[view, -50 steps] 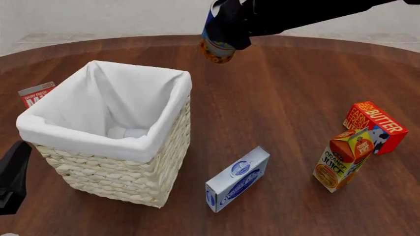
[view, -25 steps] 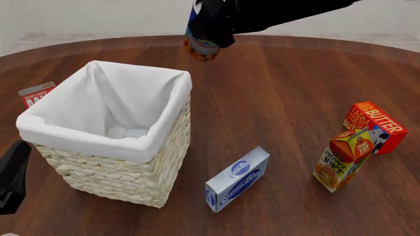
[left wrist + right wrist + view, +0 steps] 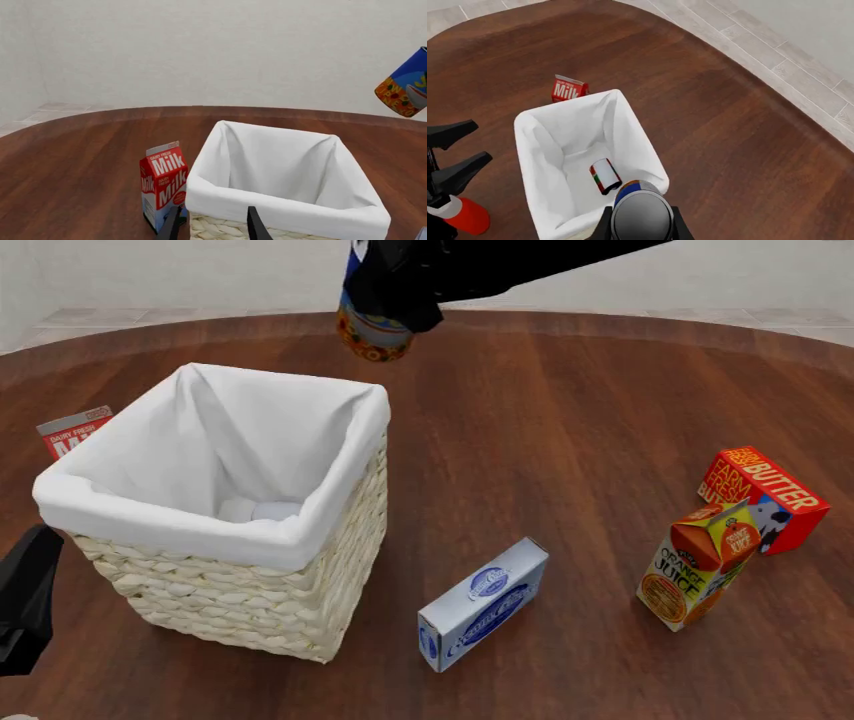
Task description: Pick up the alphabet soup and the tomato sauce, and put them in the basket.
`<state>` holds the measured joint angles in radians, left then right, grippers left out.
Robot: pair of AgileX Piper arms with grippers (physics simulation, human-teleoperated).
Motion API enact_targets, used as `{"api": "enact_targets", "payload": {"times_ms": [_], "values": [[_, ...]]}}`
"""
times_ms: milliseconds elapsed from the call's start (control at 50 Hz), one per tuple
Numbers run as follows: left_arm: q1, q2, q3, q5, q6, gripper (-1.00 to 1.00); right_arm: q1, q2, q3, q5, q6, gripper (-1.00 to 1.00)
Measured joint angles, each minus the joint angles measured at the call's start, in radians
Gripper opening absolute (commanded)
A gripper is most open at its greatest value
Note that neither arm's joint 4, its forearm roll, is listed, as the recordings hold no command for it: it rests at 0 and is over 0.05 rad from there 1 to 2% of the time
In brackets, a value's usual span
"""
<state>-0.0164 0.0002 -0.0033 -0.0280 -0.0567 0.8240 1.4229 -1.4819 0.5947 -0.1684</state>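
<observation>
Blue-labelled alphabet soup (image 3: 370,332) is clamped in the right gripper (image 3: 387,300), held in the air near the far rim of the basket (image 3: 254,540). Inside the basket the tomato sauce (image 3: 604,176) is seen lying on its side. The left gripper (image 3: 212,226) is held apart, empty.

At the bottom centre of the frame the right gripper (image 3: 639,229) clamps the alphabet soup (image 3: 640,215), its grey top facing the camera with a sliver of blue label showing. Past it, mid-frame, sits the basket (image 3: 627,120), and the tomato sauce (image 3: 604,176) lies on its side on the white lining. A red milk carton (image 3: 568,89) stands just beyond the basket's far corner. Black fingers (image 3: 462,171) of the other arm enter at the left edge.
</observation>
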Motion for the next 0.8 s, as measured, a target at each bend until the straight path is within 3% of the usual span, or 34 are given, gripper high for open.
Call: {"api": "enact_targets", "payload": {"times_ms": [800], "values": [[0.001,0.0,0.0,-0.008,-0.012,1.0,0.076,0.07,-0.048,-0.018,0.003,-1.0]]}}
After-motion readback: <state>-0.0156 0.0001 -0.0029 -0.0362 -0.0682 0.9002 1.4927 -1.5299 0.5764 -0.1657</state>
